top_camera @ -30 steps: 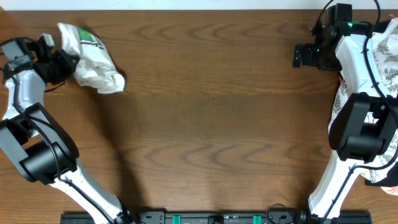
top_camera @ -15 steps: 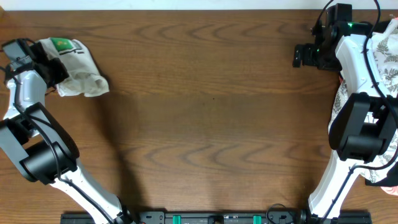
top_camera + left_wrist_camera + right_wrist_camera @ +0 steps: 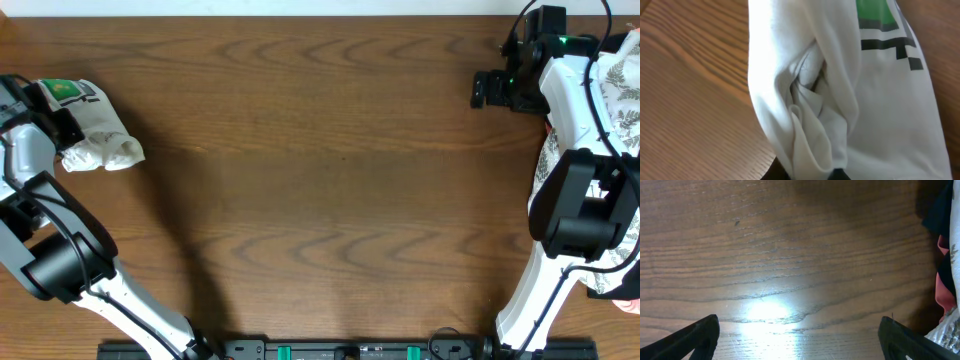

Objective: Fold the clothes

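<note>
A bunched piece of white clothes (image 3: pixel 95 135) with a green and black pixel print lies at the far left of the wooden table (image 3: pixel 330 200). My left gripper (image 3: pixel 62 128) is shut on one end of it. In the left wrist view the white clothes (image 3: pixel 840 90) fill most of the frame, their folds pinched between my dark fingertips (image 3: pixel 840 175) at the bottom edge. My right gripper (image 3: pixel 488 90) is at the back right, open over bare wood. In the right wrist view its fingers (image 3: pixel 695 336) stand wide apart with nothing between them.
A heap of cloth (image 3: pixel 625 95), white with a grey leaf print, lies along the right edge behind the right arm. Dark and red fabric (image 3: pixel 942 287) shows at the right of the right wrist view. The table's far edge (image 3: pixel 300 14) runs along the top.
My left gripper has carried the white clothes leftward, toward the table's left edge. The right arm has not moved.
</note>
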You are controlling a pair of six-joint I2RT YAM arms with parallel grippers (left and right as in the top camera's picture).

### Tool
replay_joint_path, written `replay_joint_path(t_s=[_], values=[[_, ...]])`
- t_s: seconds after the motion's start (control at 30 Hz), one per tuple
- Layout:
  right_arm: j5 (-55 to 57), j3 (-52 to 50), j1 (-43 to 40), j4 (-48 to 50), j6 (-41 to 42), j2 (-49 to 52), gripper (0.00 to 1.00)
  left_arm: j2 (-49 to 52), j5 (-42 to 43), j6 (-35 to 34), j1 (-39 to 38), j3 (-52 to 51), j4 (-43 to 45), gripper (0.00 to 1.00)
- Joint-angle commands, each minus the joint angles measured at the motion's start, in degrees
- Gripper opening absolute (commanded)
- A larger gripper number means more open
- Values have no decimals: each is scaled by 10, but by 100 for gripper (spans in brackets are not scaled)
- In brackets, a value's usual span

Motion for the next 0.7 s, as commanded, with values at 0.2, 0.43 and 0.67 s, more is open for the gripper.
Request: replay_joint_path(t_s=[0.2, 0.43, 0.67], values=[[3, -2, 1, 0, 6, -4, 99, -98, 181, -115, -125, 26, 8, 6], [3, -2, 1, 0, 6, -4, 99, -122, 221, -205, -276, 27, 102, 6], [3, -2, 2, 0, 6, -4, 99, -117, 148, -205, -310, 24, 119, 6]])
